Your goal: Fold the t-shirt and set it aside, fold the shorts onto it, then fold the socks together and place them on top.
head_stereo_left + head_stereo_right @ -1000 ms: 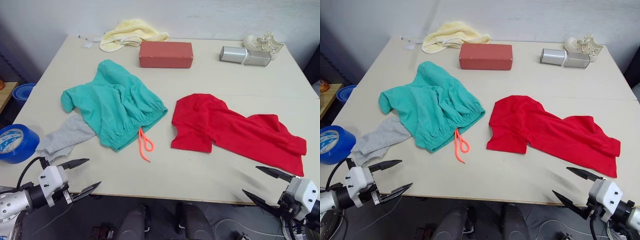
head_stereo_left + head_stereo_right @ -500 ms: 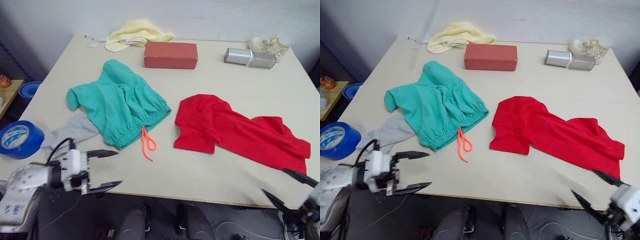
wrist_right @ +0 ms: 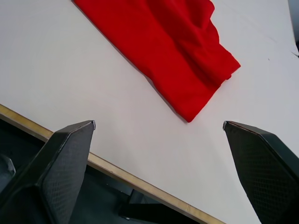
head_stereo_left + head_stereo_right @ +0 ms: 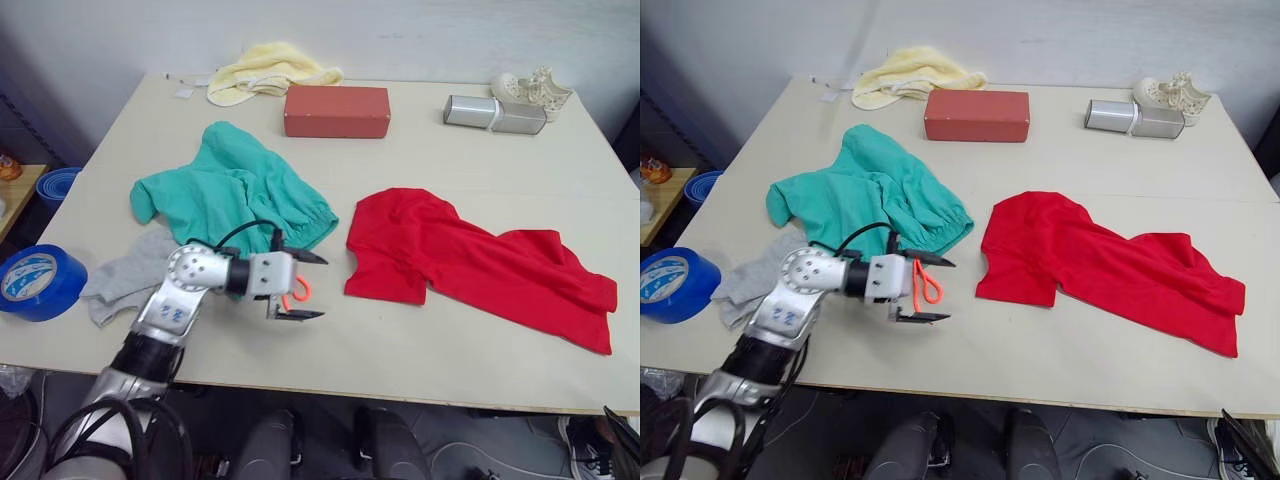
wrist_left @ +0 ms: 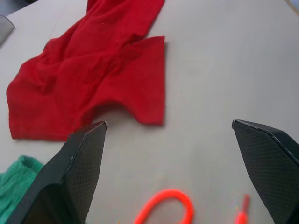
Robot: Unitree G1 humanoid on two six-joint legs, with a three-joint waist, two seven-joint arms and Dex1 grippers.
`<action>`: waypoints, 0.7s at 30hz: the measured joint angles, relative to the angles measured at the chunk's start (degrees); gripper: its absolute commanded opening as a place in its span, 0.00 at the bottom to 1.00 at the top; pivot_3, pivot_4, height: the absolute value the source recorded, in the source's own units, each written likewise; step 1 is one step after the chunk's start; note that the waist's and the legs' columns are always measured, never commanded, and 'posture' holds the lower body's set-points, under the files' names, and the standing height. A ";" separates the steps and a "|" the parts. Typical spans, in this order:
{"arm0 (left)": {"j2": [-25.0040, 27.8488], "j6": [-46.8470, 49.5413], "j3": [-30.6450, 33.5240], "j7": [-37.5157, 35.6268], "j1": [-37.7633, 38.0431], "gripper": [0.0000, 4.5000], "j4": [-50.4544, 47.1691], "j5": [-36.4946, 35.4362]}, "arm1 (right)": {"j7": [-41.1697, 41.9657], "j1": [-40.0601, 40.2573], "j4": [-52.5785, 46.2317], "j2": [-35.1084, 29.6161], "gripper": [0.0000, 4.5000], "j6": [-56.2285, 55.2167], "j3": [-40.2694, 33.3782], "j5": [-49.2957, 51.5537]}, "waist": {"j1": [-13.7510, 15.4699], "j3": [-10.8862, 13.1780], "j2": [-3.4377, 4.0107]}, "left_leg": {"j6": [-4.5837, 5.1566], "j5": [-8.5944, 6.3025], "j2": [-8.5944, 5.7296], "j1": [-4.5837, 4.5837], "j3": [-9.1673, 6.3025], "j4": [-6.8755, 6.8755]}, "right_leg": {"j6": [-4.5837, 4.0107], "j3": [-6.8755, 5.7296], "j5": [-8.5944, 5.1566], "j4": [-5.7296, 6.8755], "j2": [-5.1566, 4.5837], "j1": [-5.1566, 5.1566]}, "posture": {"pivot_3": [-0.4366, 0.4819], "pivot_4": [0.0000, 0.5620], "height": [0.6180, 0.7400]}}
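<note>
Head stereo overhead, wrists close, sharing t-shirt [image 5: 88,79]

Left gripper [image 4: 300,285] now over table, up from front-left edge, jaws spread, above orange drawstring [image 4: 292,292] at shorts [image 4: 232,198] waistband, pointing toward t-shirt [image 4: 470,262]. Right gripper [image 3: 159,154] dropped back from front-right edge, off table, below its front edge.

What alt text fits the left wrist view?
The left gripper, jaws open, hovers over the table facing the crumpled red t-shirt. The shorts' orange drawstring loops just below it.
</note>
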 measured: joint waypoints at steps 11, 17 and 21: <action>-9.30 -4.26 -6.52 -2.53 -11.61 1.00 15.07 4.42 | -0.21 -13.22 15.94 -17.70 1.00 6.55 1.71 -4.99 | 0.40 0.09 -0.15 | 0.64 0.01 -0.02 -0.24 -0.07 0.78 | 0.15 -0.07 0.08 0.13 -0.03 0.08 | 0.48 0.27 1.00; -14.29 -5.99 -9.13 6.04 -12.45 1.00 19.93 11.87 | 3.44 -20.72 24.56 -23.19 1.00 10.27 8.89 -7.49 | 0.36 0.14 -0.24 | 0.64 0.01 -0.02 -0.38 -0.08 0.78 | 0.18 -0.16 0.09 0.09 -0.02 -0.01 | 0.48 0.27 1.00; -14.64 -4.43 -9.20 9.00 -14.28 1.00 21.52 14.22 | 5.61 -24.18 27.59 -25.28 1.00 11.72 12.18 -8.83 | 0.23 0.17 -0.28 | 0.64 0.02 -0.02 -0.34 -0.08 0.81 | 0.21 -0.18 0.11 0.12 -0.02 0.04 | 0.48 0.27 1.00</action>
